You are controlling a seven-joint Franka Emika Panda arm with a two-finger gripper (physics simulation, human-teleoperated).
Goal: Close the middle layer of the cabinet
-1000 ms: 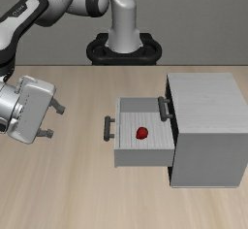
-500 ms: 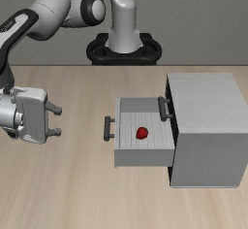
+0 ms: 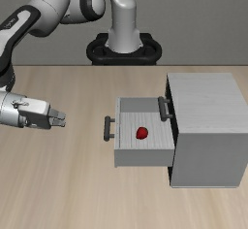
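A grey cabinet (image 3: 205, 126) stands at the exterior view's right. Its middle drawer (image 3: 143, 155) is pulled out toward the left, and a small red object (image 3: 141, 133) lies inside it. The drawer's dark handle (image 3: 108, 126) faces left. Above it, the top layer's handle (image 3: 164, 107) sits flush against the cabinet front. My gripper (image 3: 59, 118) hovers at the left, level with the drawer handle and a short gap away from it. It points right toward the handle, open and holding nothing, with its fingers seen nearly edge-on.
The robot's base (image 3: 124, 49) stands at the back centre behind the wooden table (image 3: 58, 184). Bare tabletop lies between my gripper and the drawer handle and along the front.
My gripper has rolled about its axis, so the fingers now line up nearly edge-on. It has also shifted slightly right toward the drawer handle. The drawer has not moved.
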